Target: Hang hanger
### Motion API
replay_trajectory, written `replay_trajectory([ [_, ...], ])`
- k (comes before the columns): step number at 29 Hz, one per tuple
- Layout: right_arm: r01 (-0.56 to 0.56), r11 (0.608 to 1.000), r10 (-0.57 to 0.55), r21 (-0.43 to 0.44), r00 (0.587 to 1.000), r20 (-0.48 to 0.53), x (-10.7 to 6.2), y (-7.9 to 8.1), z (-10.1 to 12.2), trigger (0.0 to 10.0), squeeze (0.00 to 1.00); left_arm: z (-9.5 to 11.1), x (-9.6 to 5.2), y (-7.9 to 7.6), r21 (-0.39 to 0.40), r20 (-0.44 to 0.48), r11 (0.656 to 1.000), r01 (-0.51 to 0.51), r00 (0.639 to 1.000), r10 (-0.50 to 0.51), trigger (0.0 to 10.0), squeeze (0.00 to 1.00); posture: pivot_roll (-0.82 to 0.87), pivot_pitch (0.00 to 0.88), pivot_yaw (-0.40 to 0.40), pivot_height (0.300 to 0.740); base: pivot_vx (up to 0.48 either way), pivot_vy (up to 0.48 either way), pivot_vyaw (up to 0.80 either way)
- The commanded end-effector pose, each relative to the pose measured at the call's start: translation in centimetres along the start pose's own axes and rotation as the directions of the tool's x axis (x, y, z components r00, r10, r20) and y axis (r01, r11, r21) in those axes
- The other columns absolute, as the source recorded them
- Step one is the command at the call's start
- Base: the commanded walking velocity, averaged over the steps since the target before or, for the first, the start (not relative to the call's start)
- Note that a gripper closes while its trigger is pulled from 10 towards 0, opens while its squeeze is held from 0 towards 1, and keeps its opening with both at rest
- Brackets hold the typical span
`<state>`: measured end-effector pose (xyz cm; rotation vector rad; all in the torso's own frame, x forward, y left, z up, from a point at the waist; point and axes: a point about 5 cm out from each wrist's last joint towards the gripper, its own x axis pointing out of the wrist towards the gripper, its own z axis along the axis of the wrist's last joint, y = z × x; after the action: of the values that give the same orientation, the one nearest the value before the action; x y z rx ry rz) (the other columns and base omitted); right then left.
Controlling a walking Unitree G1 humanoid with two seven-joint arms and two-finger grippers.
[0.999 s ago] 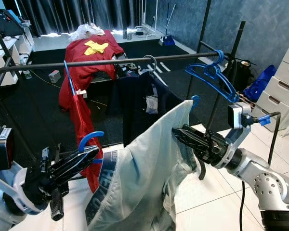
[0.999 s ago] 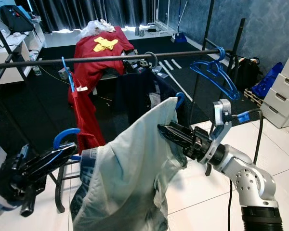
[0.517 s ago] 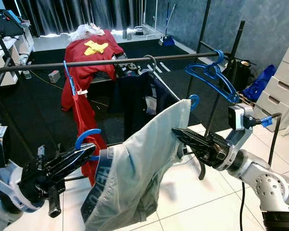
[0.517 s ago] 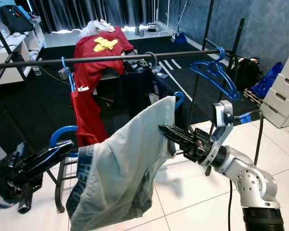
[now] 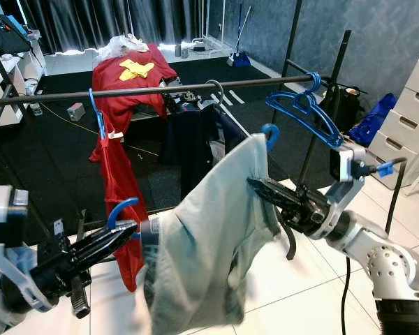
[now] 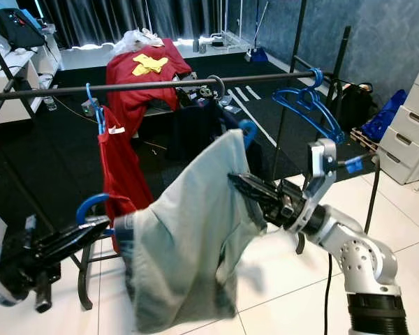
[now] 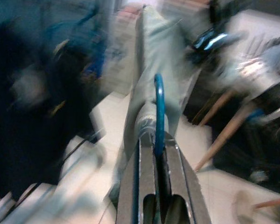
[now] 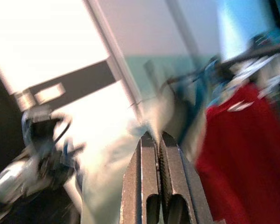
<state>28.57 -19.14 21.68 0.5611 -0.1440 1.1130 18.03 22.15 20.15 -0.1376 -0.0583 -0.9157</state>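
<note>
A light grey-blue garment (image 5: 209, 237) hangs on a blue hanger that I hold between both arms, below a black rail (image 5: 160, 91). My left gripper (image 5: 129, 227) is shut on the hanger's blue hook (image 7: 158, 112), low on the left. My right gripper (image 5: 255, 185) is shut on the garment's upper edge, where a blue curved tip (image 5: 269, 132) sticks up. Both wrist views are blurred. The right wrist view has my right gripper (image 8: 154, 135) closed on pale cloth.
On the rail hang a red garment (image 5: 119, 181) on a blue hanger, a dark garment (image 5: 195, 139) and an empty blue hanger (image 5: 304, 115) at the right end. White drawers (image 5: 412, 118) and a blue bag (image 5: 377, 118) stand right. Rack posts (image 5: 335, 77) rise behind.
The garment has swung and now hangs more straight down. My right gripper and the blue tip sit slightly higher, closer to the rail. The left gripper still holds the hook, a little lower.
</note>
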Motion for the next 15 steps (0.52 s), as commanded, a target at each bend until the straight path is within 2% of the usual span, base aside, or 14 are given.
replay_trajectory([
  [1,0.009,1.0,-0.008,-0.015,0.999,0.039,-0.1,-0.1,0.8,0.0,0.0,-0.3,-0.4,0.6,0.03,-0.047,0.999,-0.036,0.998,0.037,10.0,0.0,-0.08,0.0,0.006,0.74,0.0,0.0,0.0],
  [5,0.024,0.999,-0.023,-0.024,0.999,0.04,-0.3,-0.3,1.0,0.0,0.0,-0.2,-1.0,1.3,0.054,-0.067,0.995,-0.084,0.994,0.087,10.0,0.0,-0.08,0.0,0.006,0.74,0.0,0.0,0.0],
  [11,0.031,0.999,-0.03,-0.022,0.999,0.021,-0.3,-0.4,0.5,0.0,0.0,-0.3,-1.3,1.5,0.066,-0.079,0.992,-0.103,0.991,0.108,10.0,0.0,-0.08,0.0,0.006,0.74,0.0,0.0,0.0],
  [14,0.055,0.998,-0.054,-0.034,0.998,0.027,-0.3,-0.6,0.6,0.0,0.0,-0.3,-1.4,1.5,0.069,-0.082,0.992,-0.103,0.991,0.109,10.0,0.0,-0.08,0.0,0.006,0.74,0.0,0.0,0.0],
  [15,0.104,0.993,-0.102,-0.053,0.994,0.043,-0.5,-1.2,1.0,0.0,0.0,-0.2,-1.6,1.5,0.071,-0.083,0.992,-0.104,0.99,0.109,10.0,0.0,-0.08,0.0,0.005,0.74,0.0,0.0,0.0],
])
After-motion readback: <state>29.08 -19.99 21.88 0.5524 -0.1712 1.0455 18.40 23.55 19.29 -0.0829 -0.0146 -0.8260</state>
